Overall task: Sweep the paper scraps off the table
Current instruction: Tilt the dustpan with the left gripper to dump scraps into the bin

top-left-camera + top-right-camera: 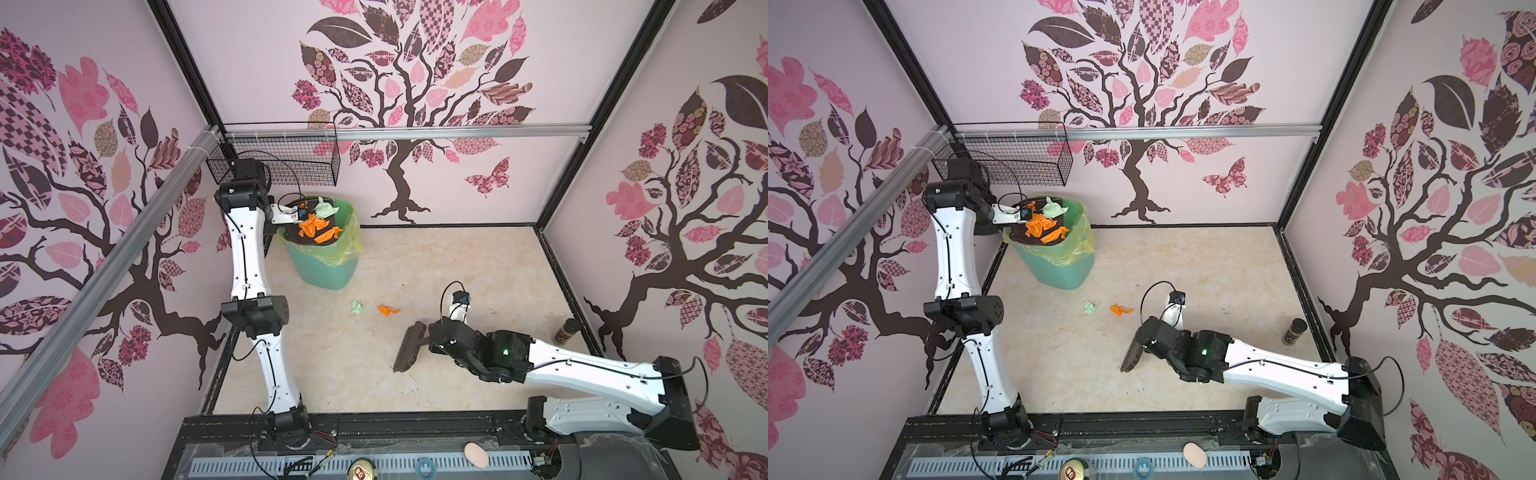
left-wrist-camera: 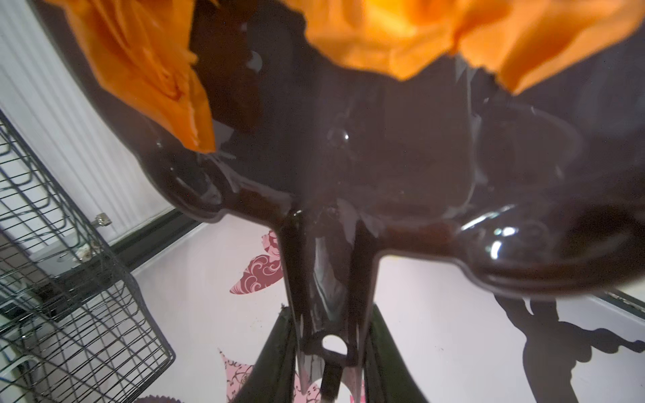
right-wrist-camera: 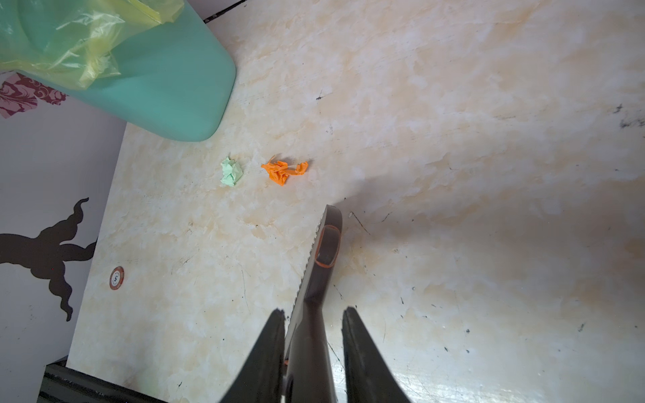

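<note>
My left gripper point(image 2: 330, 345) is shut on the handle of a dark glossy dustpan point(image 2: 366, 167). It holds the pan over the green-lined teal bin point(image 1: 328, 270). Orange and pale green paper scraps point(image 1: 321, 226) lie heaped on the pan. In the left wrist view orange scraps point(image 2: 146, 76) show up close. Two scraps lie loose on the beige table point(image 1: 457, 266): a pale green wad point(image 1: 357, 307) point(image 3: 231, 171) and an orange wad point(image 1: 388, 310) point(image 3: 284, 171). My right gripper point(image 3: 312, 314) is shut on the handle of a dark brush point(image 1: 411, 347) point(image 3: 323, 251) that stands right of these two.
A black wire basket point(image 1: 282, 162) hangs on the back rail above the bin. A small dark jar point(image 1: 566, 331) stands at the table's right edge. A round red chip point(image 3: 116, 278) lies near the left edge. Black frame bars border the table.
</note>
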You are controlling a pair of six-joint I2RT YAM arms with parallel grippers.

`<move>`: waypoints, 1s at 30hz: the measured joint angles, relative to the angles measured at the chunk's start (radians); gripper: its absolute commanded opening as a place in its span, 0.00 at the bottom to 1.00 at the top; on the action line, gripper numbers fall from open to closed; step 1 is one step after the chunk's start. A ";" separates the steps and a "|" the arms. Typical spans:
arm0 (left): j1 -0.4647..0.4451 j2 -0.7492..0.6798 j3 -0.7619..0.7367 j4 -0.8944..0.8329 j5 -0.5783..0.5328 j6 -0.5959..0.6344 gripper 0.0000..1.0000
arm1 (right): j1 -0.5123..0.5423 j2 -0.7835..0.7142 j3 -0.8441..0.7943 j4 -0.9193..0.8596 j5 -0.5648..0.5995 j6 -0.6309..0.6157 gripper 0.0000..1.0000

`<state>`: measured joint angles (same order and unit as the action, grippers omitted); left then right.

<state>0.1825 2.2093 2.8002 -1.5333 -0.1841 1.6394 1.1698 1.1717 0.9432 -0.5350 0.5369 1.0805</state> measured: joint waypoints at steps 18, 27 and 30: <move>-0.005 -0.018 0.006 0.182 -0.072 0.081 0.10 | 0.000 -0.003 -0.022 0.035 -0.011 0.009 0.00; -0.019 -0.019 0.006 0.252 -0.126 0.164 0.10 | 0.000 -0.008 -0.024 0.040 -0.010 0.012 0.00; -0.022 -0.019 0.006 0.275 -0.137 0.193 0.10 | 0.000 -0.019 -0.031 0.040 -0.009 0.013 0.00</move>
<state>0.1608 2.1906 2.8063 -1.2579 -0.3210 1.8320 1.1698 1.1530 0.9119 -0.4946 0.5278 1.0931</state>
